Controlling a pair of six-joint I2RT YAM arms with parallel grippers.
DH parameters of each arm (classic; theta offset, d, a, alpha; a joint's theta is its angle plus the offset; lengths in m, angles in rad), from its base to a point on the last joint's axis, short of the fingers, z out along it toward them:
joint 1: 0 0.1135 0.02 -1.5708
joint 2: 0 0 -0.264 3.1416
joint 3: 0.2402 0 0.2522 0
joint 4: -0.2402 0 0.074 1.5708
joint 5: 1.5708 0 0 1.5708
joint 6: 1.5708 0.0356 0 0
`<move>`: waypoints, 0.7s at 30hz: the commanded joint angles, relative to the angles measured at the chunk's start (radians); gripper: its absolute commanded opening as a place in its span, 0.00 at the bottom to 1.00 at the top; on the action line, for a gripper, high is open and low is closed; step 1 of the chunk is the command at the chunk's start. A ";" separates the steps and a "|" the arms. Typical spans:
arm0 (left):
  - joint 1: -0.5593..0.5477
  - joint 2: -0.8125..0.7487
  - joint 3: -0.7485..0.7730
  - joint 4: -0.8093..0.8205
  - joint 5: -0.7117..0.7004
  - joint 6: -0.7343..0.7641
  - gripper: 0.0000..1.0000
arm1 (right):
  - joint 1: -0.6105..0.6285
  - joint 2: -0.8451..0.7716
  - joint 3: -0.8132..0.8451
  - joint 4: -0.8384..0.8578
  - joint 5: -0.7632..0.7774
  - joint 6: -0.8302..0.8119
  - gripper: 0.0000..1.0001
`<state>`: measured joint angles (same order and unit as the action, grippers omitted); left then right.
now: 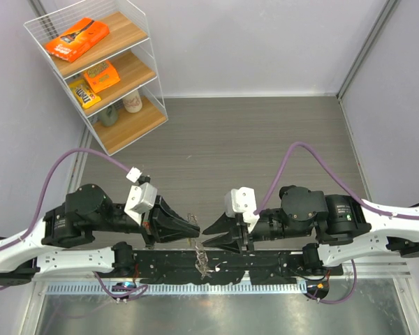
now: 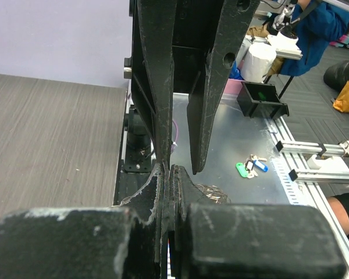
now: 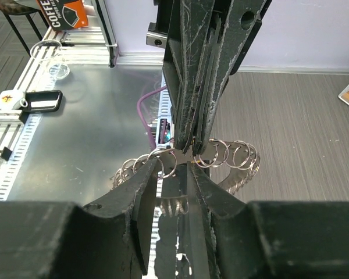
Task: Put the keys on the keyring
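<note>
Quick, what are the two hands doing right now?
Left hand: closed, pinching the keyring.
Right hand: partly open around the keyring; grip cannot be told.

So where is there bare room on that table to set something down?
The wide bare stretch of table between the snack shelf and the right-hand wall is free. It is crowded at the near edge, where the left end effector and right end effector meet at the keyring.

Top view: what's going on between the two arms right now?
The left gripper, tip to tip with the right gripper, is shut on the keyring, a floppy chain of split rings that dangles beneath. The right jaws stand parted around one ring; whether they pinch it is unclear. No key shows in either grip.
</note>
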<state>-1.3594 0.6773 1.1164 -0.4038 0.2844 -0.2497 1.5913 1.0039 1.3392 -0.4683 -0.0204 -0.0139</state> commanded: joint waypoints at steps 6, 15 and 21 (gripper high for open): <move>-0.003 0.010 0.060 0.016 0.027 -0.005 0.00 | -0.019 0.002 -0.017 0.080 -0.012 0.061 0.32; -0.003 0.001 0.060 0.026 0.027 -0.008 0.00 | -0.037 0.005 -0.032 0.100 -0.030 0.083 0.30; -0.001 -0.010 0.054 0.034 0.021 -0.014 0.00 | -0.050 0.027 -0.029 0.099 -0.046 0.092 0.30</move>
<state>-1.3594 0.6804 1.1297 -0.4435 0.2916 -0.2543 1.5505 1.0107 1.3087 -0.4171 -0.0509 0.0605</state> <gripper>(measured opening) 0.034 0.300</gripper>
